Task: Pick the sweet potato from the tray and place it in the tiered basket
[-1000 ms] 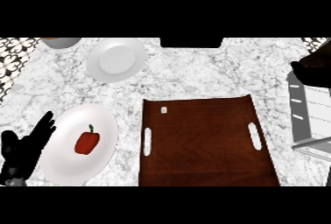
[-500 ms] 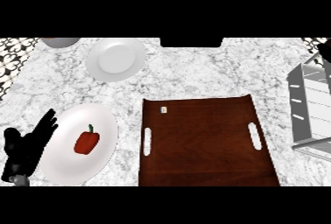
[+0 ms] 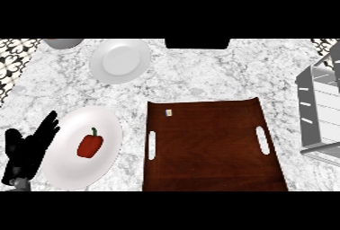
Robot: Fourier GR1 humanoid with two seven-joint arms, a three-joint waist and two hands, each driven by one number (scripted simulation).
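Black left hand (image 3: 24,152), fingers open, rests beside a white plate (image 3: 66,173) bearing a red pepper (image 3: 90,145); brown wooden tray (image 3: 207,152) lies between plate and grey tiered basket (image 3: 317,112).

The tray (image 3: 209,148) lies centred on the counter (image 3: 219,76), the tiered basket (image 3: 319,112) to its right. Left of it, a near plate (image 3: 66,173) bears a pepper (image 3: 90,145) (a far plate (image 3: 119,60) lies behind).

Kitchen: marble counter (image 3: 219,76), plates (image 3: 120,60).
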